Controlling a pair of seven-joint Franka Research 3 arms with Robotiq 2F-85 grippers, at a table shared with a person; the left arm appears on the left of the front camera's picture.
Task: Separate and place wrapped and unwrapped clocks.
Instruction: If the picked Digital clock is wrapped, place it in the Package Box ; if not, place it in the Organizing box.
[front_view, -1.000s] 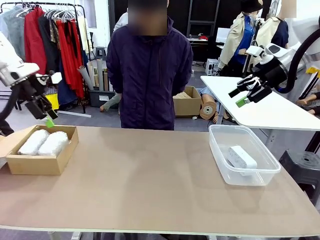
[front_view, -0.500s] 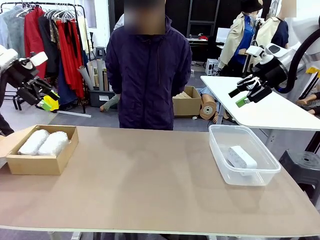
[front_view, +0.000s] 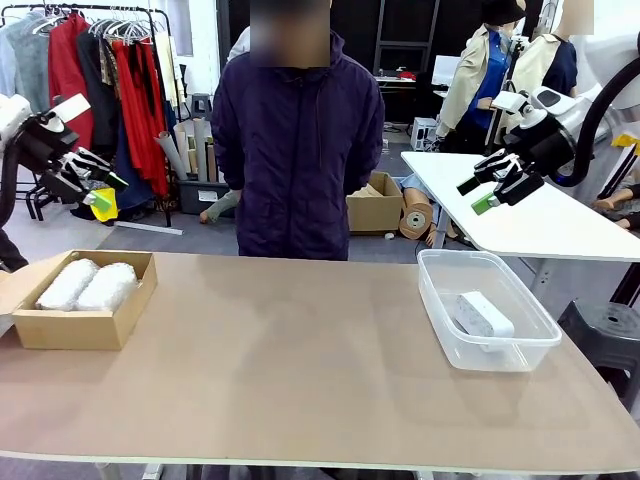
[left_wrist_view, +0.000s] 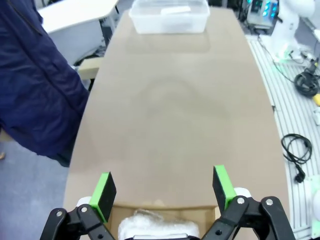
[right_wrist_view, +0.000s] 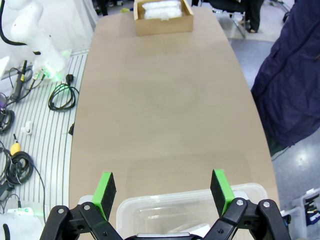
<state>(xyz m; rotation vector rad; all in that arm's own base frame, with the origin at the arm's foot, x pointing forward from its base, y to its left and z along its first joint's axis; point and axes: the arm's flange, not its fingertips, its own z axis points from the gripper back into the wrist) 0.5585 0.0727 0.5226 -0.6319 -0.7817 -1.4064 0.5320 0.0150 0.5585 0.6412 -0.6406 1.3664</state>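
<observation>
Worktop (front_view: 300, 350): brown, bare across the middle, so the two lots sit well apart at opposite ends, which reads as the sorting already done.

Box (front_view: 130, 300), left of frame: brown cardboard, open top. It holds two wrapped clocks (front_view: 88, 285), side by side and touching, in crinkly whitish film. Keeping both together marks this as the wrapped lot.

Tub (front_view: 445, 320), right of frame: clear plastic. It holds one bare clock (front_view: 484, 314), a smooth white block lying flat and alone as the unwrapped lot.

Left tool (front_view: 95, 185), upper left: raised above and behind the box, jaws spread, empty, presumably parked clear.

Right tool (front_view: 492, 185), upper right: raised behind the tub, jaws spread, empty.

Person (front_view: 297, 150), far side, centre: standing behind the worktop edge, taking no part.
</observation>
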